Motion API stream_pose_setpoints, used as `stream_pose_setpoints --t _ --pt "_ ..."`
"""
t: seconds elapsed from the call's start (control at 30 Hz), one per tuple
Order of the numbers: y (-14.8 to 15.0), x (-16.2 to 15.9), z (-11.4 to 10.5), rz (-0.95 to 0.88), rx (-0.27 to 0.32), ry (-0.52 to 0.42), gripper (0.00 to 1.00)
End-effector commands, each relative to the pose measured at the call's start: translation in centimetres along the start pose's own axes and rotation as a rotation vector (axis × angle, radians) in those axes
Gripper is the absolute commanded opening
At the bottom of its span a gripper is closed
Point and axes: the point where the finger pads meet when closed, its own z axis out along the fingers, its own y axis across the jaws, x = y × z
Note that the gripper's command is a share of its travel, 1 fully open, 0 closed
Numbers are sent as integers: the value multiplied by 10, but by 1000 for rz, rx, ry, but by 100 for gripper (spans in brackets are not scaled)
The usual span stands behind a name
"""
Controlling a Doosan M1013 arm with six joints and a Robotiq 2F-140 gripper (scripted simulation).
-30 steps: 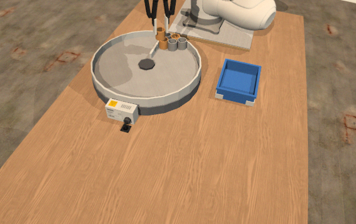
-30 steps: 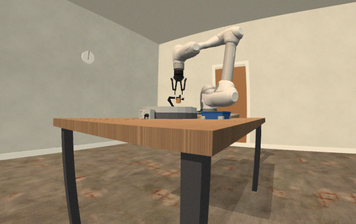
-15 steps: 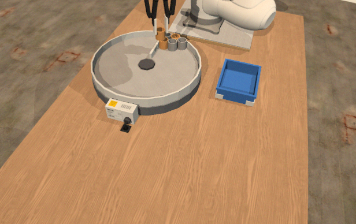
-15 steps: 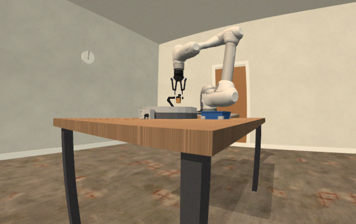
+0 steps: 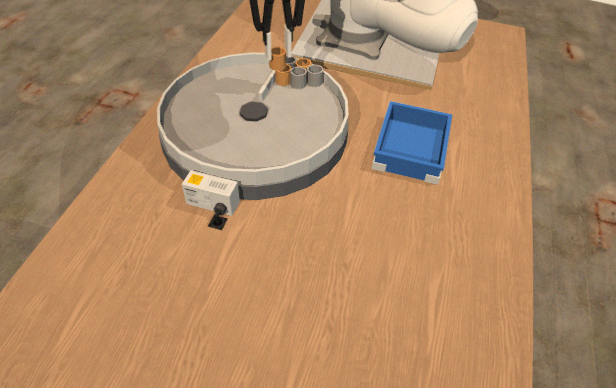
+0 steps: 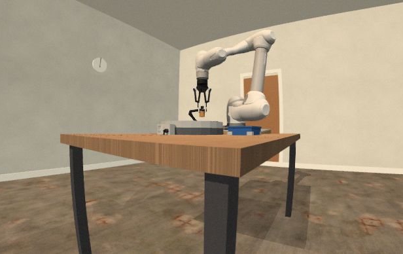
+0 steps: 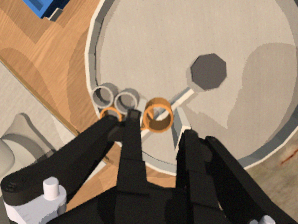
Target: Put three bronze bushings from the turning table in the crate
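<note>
Long wooden table [image 5: 314, 280] on dark legs, bearing everything else. White six-joint arm [image 6: 258, 65] rising from a grey square base plate [image 5: 414, 70] at the far edge, elbow high, wrist bent straight down over the far side of the turntable. Round grey turning table with a raised rim [image 5: 184, 150] near the table's far left, a dark octagonal hub [image 5: 253, 111] at its middle and a thin pale bar [image 5: 266, 89] running from near the hub toward the cluster of bushings. Blue square plastic crate [image 5: 434, 145] to the right of the turntable, apart from it, nothing visible inside. Small white control box with a yellow label [image 5: 210, 190] against the turntable's near rim, a black knob [image 5: 219, 209] on its front.

Black two-finger gripper [image 5: 278, 47] closed on one bronze cylindrical bushing [image 5: 278, 58], lifted clear above the turntable floor, upright between the fingertips; same bushing seen from above as an orange ring [image 7: 158, 115] in the wrist view. Below and beside it, on the turntable near the far rim: a second bronze bushing [image 5: 282, 77], a third bronze bushing [image 5: 304, 62] behind, and three grey bushings [image 5: 298, 77] [image 5: 315, 75], all upright and packed close together.
</note>
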Motion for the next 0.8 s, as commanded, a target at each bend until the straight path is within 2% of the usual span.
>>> stream_pose_setpoints --t 0.0,0.47,0.77 --pt "-1 1 0 0 0 0 0" --pt "-30 27 0 0 0 0 0" --pt "-83 73 -1 0 0 0 0"
